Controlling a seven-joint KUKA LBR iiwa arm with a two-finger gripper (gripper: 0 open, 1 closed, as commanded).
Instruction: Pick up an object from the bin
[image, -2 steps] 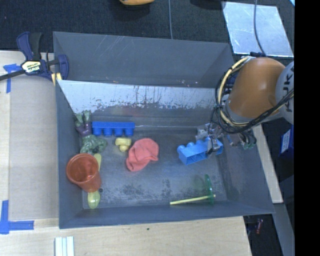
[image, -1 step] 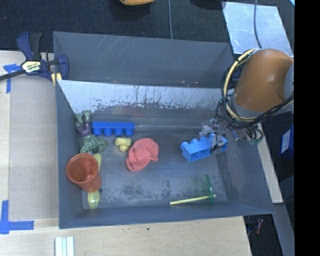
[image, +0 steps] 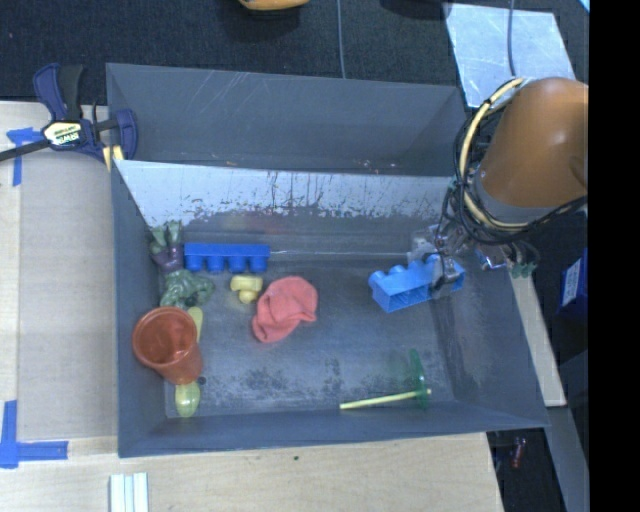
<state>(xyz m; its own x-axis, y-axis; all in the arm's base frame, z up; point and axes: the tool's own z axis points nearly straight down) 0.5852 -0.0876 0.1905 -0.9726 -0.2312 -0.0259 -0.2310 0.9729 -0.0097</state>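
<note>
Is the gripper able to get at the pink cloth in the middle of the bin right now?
Probably yes. The pink cloth lies uncovered, with nothing on it. The gripper sits at the right, by the blue block, which it would need to pass over.

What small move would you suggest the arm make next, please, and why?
Probably a slight shift leftward in the view. The gripper sits at the right end of the blue toy block, the thing nearest to it, rather than over the block's middle, so centring first seems wise.

small brick (image: 400, 287) right in bin (image: 300, 130); cloth (image: 284, 307) centre; cup (image: 168, 342) left
</note>
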